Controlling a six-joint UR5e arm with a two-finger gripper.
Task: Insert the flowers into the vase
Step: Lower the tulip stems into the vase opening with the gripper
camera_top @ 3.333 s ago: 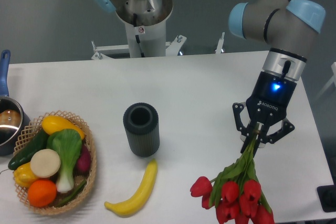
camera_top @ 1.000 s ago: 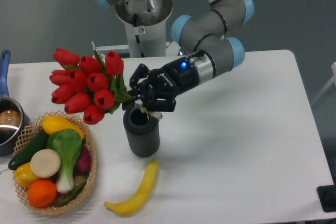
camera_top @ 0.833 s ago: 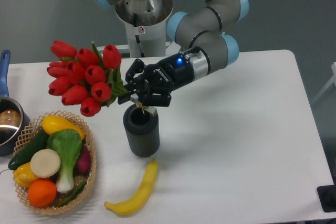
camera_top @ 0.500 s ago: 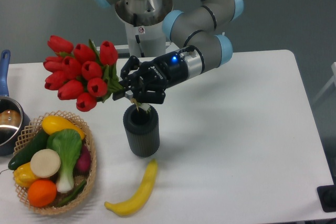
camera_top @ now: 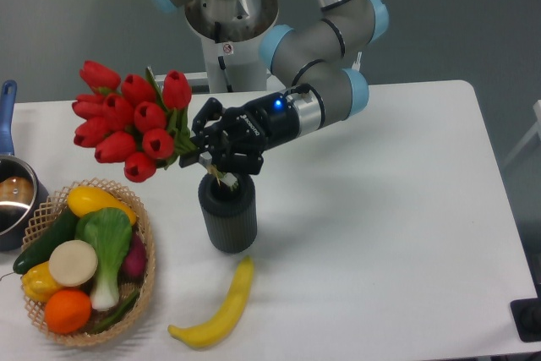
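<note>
The flowers [camera_top: 127,122], a bunch of red tulip buds with green stems and leaves, hang tilted to the left above the table. My gripper [camera_top: 205,144] is shut on their stems, just above the vase's mouth. The stem ends poke down out of the gripper toward the rim. The vase [camera_top: 227,212], a dark ribbed cylinder, stands upright on the white table directly under the gripper. I cannot tell whether the stem tips are inside the mouth.
A woven basket [camera_top: 144,281] of vegetables and fruit stands at the front left. A yellow banana [camera_top: 220,311] lies in front of the vase. A pot with a blue handle [camera_top: 7,105] sits at the left edge. The robot base [camera_top: 226,27] rises behind.
The arm carried the flowers from the table's right side to above the vase. In the last half second the gripper shifted slightly left and down; the bunch stays tilted left.
</note>
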